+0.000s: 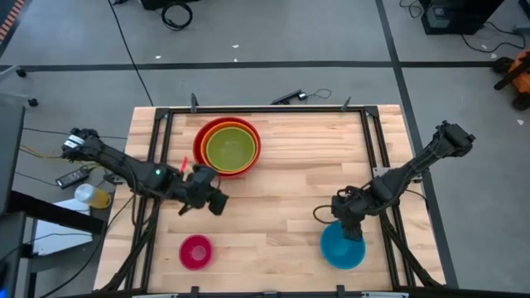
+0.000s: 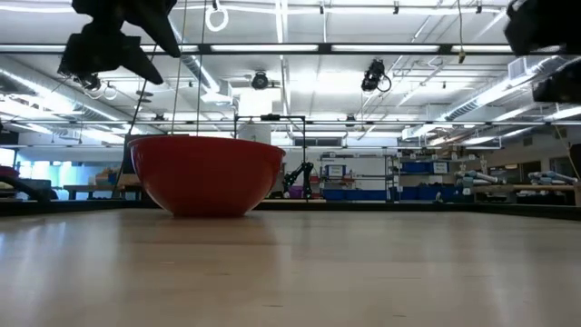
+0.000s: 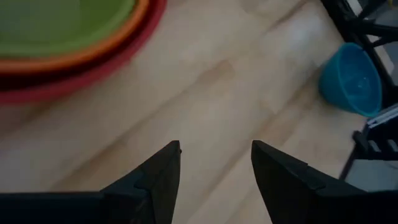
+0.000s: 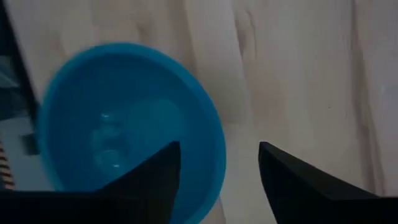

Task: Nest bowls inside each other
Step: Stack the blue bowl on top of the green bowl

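Note:
A green bowl (image 1: 229, 149) sits inside an orange bowl (image 1: 209, 139), which sits inside the red bowl (image 1: 199, 146), at the table's far side, left of the middle. The small pink bowl (image 1: 196, 251) stands alone near the front left. The blue bowl (image 1: 342, 248) stands at the front right. My left gripper (image 1: 217, 204) hangs open over bare wood between the stack and the pink bowl, nothing between its fingers (image 3: 216, 146). My right gripper (image 4: 219, 146) is open above the blue bowl's far rim (image 4: 214, 143); one finger shows over the hollow and one outside it, with no touch showing.
Black frame rails (image 1: 157, 165) run along the table's left, right and far edges. Bare wood (image 1: 290, 186) lies across the table's middle. Beyond the left edge are a yellow bottle (image 1: 93, 195) and cables. The low view shows the red bowl (image 2: 207, 173) standing on its base.

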Action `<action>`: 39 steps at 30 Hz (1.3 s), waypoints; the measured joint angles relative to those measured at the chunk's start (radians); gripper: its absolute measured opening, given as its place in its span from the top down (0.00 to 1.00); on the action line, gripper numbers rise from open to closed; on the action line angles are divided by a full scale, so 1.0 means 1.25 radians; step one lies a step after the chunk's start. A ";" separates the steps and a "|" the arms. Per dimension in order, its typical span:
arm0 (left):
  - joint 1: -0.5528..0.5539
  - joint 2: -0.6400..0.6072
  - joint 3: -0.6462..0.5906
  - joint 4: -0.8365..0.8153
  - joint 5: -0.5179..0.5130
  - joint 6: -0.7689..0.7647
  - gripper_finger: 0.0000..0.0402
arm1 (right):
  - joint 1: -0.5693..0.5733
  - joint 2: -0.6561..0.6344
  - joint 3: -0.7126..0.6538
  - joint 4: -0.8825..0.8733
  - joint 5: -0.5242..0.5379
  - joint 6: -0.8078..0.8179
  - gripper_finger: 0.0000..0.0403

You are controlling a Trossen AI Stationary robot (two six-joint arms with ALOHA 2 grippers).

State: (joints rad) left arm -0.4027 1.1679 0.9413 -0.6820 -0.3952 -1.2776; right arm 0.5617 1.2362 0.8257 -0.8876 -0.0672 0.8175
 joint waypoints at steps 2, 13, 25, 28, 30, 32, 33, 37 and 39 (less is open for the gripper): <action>-0.024 0.011 0.000 0.006 0.000 -0.032 0.50 | 0.009 0.008 -0.034 0.036 -0.007 0.002 0.40; -0.069 0.032 0.001 -0.016 -0.020 -0.069 0.51 | -0.031 0.085 -0.112 0.173 -0.047 0.042 0.72; 0.039 0.081 0.000 -0.148 0.020 0.061 0.57 | -0.348 0.183 0.026 0.494 0.050 -0.002 0.90; 0.071 0.033 0.000 -0.205 0.056 0.113 0.57 | -0.439 0.255 0.143 0.499 0.068 -0.075 0.95; 0.090 -0.005 0.000 -0.222 0.081 0.147 0.57 | -0.493 0.311 0.231 0.497 0.080 -0.118 0.96; 0.097 -0.042 0.000 -0.240 0.085 0.167 0.57 | -0.537 0.366 0.319 0.495 0.105 -0.154 0.95; 0.099 -0.061 0.000 -0.249 0.088 0.175 0.57 | -0.558 0.396 0.365 0.494 0.115 -0.174 0.94; 0.099 -0.118 0.000 -0.320 0.091 0.176 0.57 | -0.627 0.533 0.531 0.467 0.120 -0.253 0.90; 0.092 -0.136 0.000 -0.349 0.094 0.165 0.57 | -0.650 0.599 0.604 0.448 0.113 -0.288 0.89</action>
State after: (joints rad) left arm -0.2882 0.9974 0.9413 -1.1177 -0.2780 -1.0710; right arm -0.2506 1.9849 1.5810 -0.3275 0.0736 0.4574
